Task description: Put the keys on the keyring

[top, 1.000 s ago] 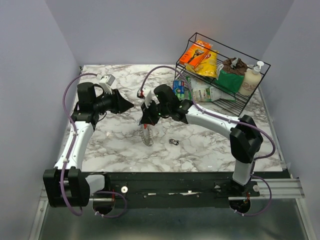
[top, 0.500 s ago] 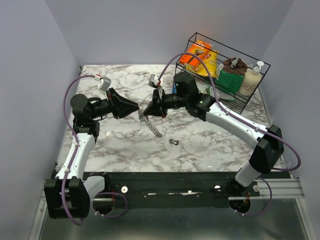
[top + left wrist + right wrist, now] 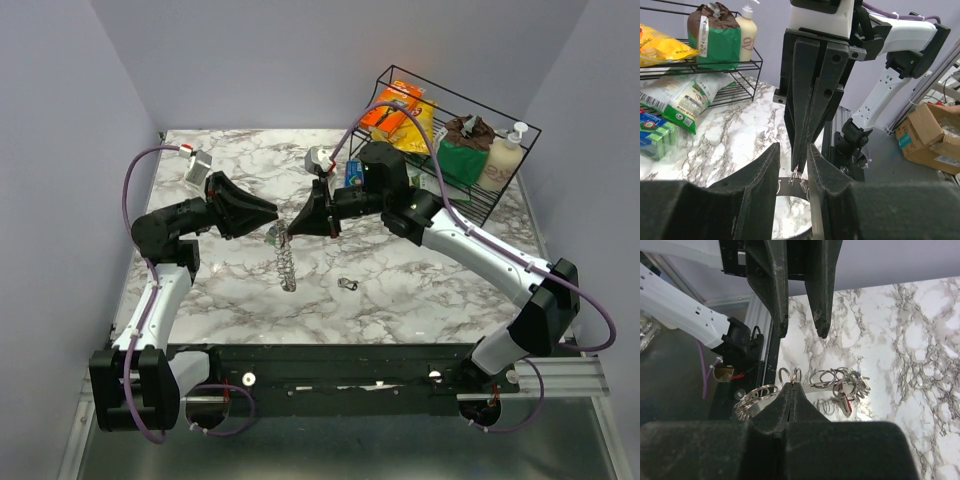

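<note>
- Grip check: the black right gripper (image 3: 791,386) is clenched on the thin silver wire keyring (image 3: 282,245), pinching one loop at its tips.
- Overhead, I see the linked silver wire rings trailing toward 6 o'clock from those tips over the white marble table (image 3: 420,300); I can't tell whether the lowest touches it.
- The black left gripper (image 3: 272,214) faces in from 9 o'clock, fingers released and spread, nose to nose with the right tips.
- One loose silver key (image 3: 347,285) lies at 4 o'clock of the bunch, apart from it.
</note>
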### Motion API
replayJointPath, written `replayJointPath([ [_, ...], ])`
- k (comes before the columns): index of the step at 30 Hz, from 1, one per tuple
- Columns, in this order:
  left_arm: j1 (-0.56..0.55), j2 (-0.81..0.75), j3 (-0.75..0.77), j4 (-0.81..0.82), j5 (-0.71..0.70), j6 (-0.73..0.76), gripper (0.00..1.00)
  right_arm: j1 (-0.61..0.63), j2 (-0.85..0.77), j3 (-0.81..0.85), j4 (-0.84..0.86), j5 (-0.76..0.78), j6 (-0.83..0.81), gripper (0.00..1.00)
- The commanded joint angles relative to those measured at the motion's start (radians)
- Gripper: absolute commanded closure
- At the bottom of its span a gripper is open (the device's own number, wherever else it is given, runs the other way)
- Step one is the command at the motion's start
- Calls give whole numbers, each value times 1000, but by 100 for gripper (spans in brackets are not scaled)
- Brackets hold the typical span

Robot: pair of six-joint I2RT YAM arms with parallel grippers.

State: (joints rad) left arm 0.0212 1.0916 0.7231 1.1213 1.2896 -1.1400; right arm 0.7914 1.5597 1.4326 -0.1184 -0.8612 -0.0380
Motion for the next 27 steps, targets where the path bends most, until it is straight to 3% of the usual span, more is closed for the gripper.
replayJointPath([
  [1, -9, 20, -13, 187, 39, -128, 63, -9, -46, 5, 72, -74, 30, 99],
  [10, -18, 45, -14, 342, 65, -231, 66, -20, -72, -6, 109, -85, 79, 99],
  [27, -67, 63, 1, 334, 76, -237, 74, -29, -81, -9, 177, -105, 115, 99],
])
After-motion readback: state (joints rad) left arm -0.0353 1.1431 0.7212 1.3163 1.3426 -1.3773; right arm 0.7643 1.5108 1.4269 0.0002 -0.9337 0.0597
